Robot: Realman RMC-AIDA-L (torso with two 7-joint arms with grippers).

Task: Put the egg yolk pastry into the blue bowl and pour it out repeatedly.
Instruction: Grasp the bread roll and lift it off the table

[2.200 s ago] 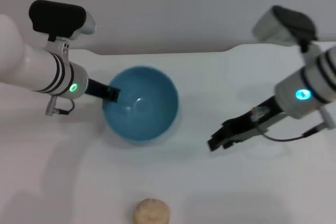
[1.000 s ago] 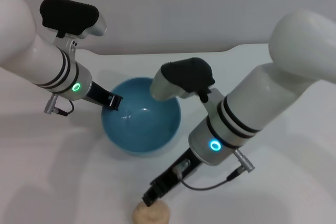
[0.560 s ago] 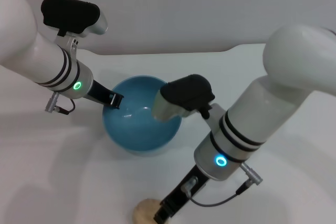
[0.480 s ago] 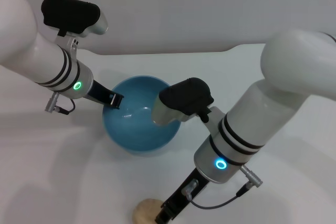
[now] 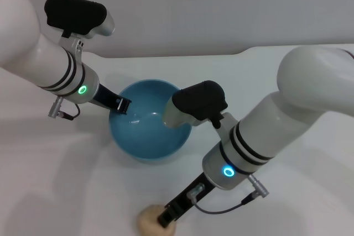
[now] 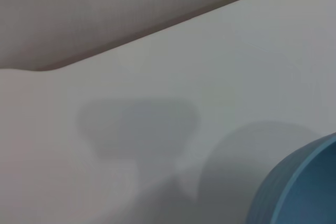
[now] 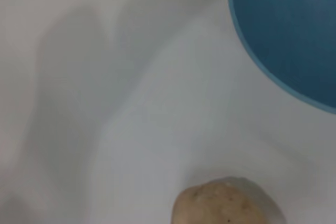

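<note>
While the left gripper (image 5: 123, 105) pinches the blue bowl's (image 5: 148, 119) rim, the right gripper (image 5: 166, 218) touches the pastry (image 5: 148, 222) on the table (image 5: 66, 192), jaws unclear, and must grab and lift it next.

The bowl (image 5: 148, 121) in the middle of the head view is glossy light blue, plain inside. At the bottom edge the small pastry (image 5: 148, 223) is pale tan, faintly speckled. The table (image 5: 66, 192) is plain white. Both arms are white with black bands, black grippers and glowing green-blue lights.
</note>
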